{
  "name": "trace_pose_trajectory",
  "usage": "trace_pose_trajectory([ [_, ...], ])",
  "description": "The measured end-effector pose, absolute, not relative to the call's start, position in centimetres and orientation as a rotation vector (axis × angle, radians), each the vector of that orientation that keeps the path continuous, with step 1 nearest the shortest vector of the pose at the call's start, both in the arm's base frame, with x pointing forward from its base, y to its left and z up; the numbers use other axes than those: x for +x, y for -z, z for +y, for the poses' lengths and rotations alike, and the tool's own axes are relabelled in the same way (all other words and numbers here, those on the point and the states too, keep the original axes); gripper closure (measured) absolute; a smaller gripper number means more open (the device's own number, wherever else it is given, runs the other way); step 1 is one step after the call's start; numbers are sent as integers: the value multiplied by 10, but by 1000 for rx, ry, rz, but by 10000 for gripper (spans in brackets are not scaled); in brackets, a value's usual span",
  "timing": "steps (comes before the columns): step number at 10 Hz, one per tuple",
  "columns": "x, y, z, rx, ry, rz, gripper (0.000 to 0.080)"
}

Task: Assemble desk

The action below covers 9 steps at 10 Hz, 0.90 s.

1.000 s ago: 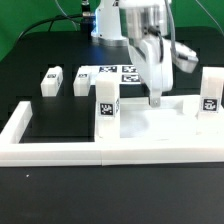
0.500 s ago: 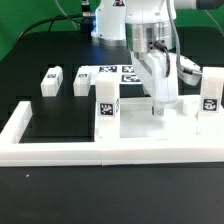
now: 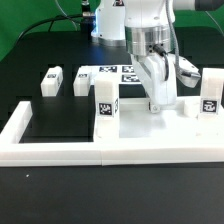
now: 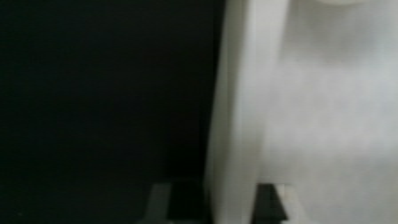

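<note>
The white desk top (image 3: 160,130) lies flat inside the border wall, toward the exterior view's right. My gripper (image 3: 155,106) is lowered onto its far rim. In the wrist view the desk top's rim (image 4: 240,120) runs between my gripper's (image 4: 217,205) two dark fingertips, which stand close on either side of it. One tagged white leg (image 3: 106,103) stands at the desk top's near left corner. Another leg (image 3: 209,95) stands at its far right. Two more legs (image 3: 50,80) (image 3: 82,82) lie on the black table to the left.
The low white U-shaped border wall (image 3: 60,150) runs along the front and up the left side (image 3: 20,120). The marker board (image 3: 112,73) lies flat behind the gripper. Cables and the arm's base are at the back.
The gripper has come down from just above the desk top's far rim onto it, then shifted slightly. The legs and the desk top have not visibly moved.
</note>
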State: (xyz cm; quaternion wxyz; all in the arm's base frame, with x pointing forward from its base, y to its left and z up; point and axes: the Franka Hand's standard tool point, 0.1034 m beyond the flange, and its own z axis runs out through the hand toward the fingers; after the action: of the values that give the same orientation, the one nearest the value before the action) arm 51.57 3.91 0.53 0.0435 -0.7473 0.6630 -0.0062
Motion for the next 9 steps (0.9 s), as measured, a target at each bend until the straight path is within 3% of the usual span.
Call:
trace_pose_trajectory([
  [1, 516, -5, 39, -2285, 19, 2027, 738],
  [9, 516, -5, 39, -2294, 19, 2017, 738],
])
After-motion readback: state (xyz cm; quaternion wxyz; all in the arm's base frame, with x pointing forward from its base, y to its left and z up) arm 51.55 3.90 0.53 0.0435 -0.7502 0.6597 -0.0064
